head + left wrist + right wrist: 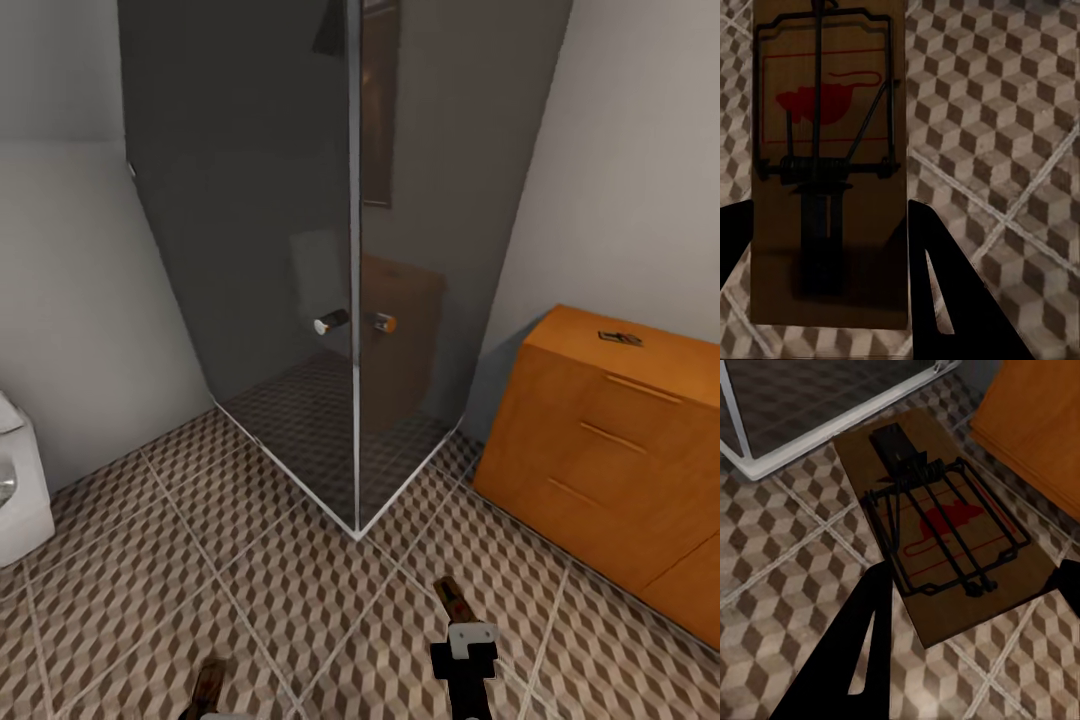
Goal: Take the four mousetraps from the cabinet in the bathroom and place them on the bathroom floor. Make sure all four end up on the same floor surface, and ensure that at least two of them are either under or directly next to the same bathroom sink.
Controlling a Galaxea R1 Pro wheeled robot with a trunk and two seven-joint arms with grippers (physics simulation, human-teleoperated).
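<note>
The orange-brown cabinet [600,460] stands at the right against the wall, with one mousetrap [620,338] lying on its top. Low in the head view, my right gripper [463,640] is shut on a second mousetrap [449,597] above the bathroom floor [150,580]. Its wrist view shows that mousetrap [945,540] between the dark fingers [862,645], with the gripper [971,577] shut on it. My left gripper [210,705] pokes in at the bottom edge, shut on a third mousetrap [208,683]. In the left wrist view this mousetrap [829,165] sits in the gripper [825,217]. The sink is out of view.
A dark glass shower enclosure [330,250] with a white base frame and chrome door handles [330,322] stands straight ahead, its corner pointing at me. A white fixture [15,480] sits at the left edge. Cube-patterned tiles spread between these.
</note>
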